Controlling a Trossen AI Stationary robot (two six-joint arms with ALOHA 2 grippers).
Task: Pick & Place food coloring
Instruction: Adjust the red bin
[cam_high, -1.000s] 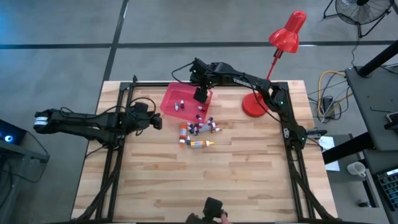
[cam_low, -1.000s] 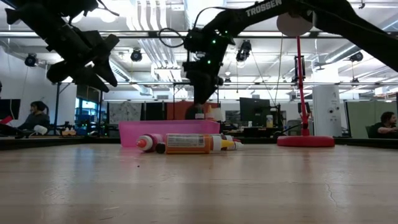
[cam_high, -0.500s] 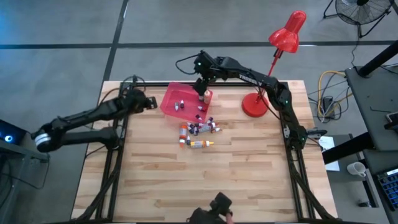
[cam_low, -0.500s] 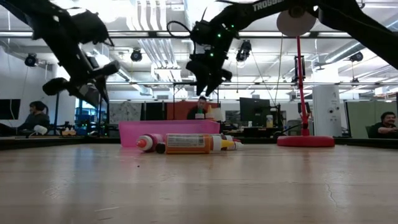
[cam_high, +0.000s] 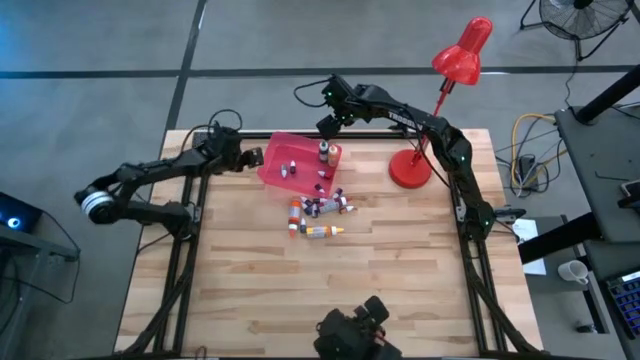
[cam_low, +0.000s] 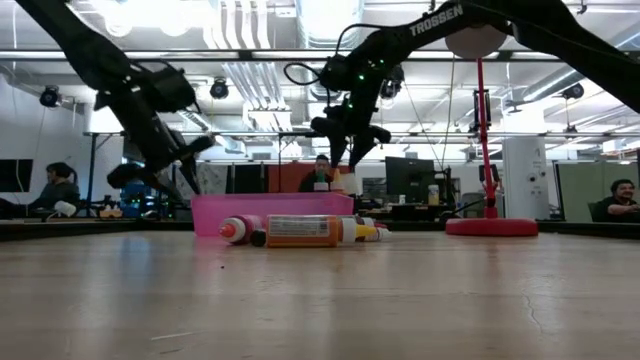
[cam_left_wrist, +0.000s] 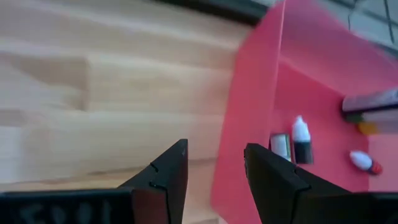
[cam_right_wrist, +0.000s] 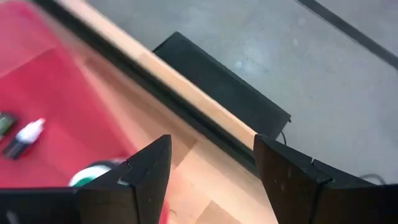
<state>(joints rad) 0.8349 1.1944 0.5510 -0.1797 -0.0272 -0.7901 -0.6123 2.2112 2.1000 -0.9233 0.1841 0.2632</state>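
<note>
Right gripper (cam_high: 327, 124) above the far edge of the table, just past the pink-red tray (cam_high: 275, 152); fingers apart, nothing between them. Left gripper (cam_high: 252, 158) at the tray's left rim, fingers apart and empty.

Food coloring bottles in two lots. A few in the tray: two upright by its far right corner (cam_high: 324, 151), two small ones nearer the middle (cam_high: 288, 168). The rest form a loose pile (cam_high: 318, 208) on the table just in front of the tray, toward the near edge.

The pile's bottles lie on their sides, long axes mixed. Frontmost bottle (cam_high: 320, 230) lies parallel to the near edge, tip toward the right edge.

Risks, as judgement: lying bottles roll when nudged; touching neighbours get dragged along; the upright bottles tip if an arm sweeps low; the left fingers could catch the tray's rim and shift it.
</note>
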